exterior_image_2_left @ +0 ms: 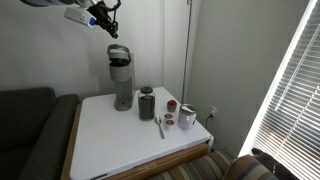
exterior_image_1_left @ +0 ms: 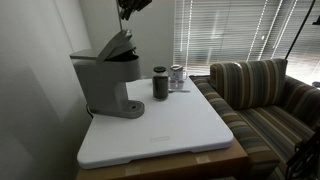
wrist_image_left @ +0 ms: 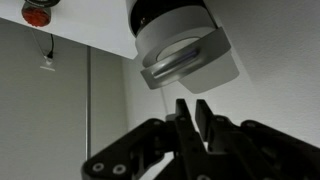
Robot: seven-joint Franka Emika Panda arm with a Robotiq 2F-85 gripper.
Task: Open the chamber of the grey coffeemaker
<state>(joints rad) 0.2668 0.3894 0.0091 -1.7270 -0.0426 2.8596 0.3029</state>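
Observation:
The grey coffeemaker (exterior_image_1_left: 108, 85) stands at the back of the white table, also in an exterior view (exterior_image_2_left: 121, 85). Its chamber lid (exterior_image_1_left: 117, 45) is tilted up and open; the lid also shows raised in an exterior view (exterior_image_2_left: 119, 52). The wrist view shows the raised lid close up. My gripper (exterior_image_1_left: 130, 6) hangs in the air above the machine, apart from it, and shows in an exterior view (exterior_image_2_left: 106, 18). In the wrist view its fingers (wrist_image_left: 190, 108) are almost together and hold nothing.
A dark cylindrical canister (exterior_image_1_left: 160, 83) and a small jar (exterior_image_1_left: 177, 76) stand right of the machine. A white mug (exterior_image_2_left: 187, 117), a spoon (exterior_image_2_left: 160, 127) and small lids lie nearby. A striped couch (exterior_image_1_left: 265, 100) flanks the table (exterior_image_1_left: 160, 135); a wall is behind.

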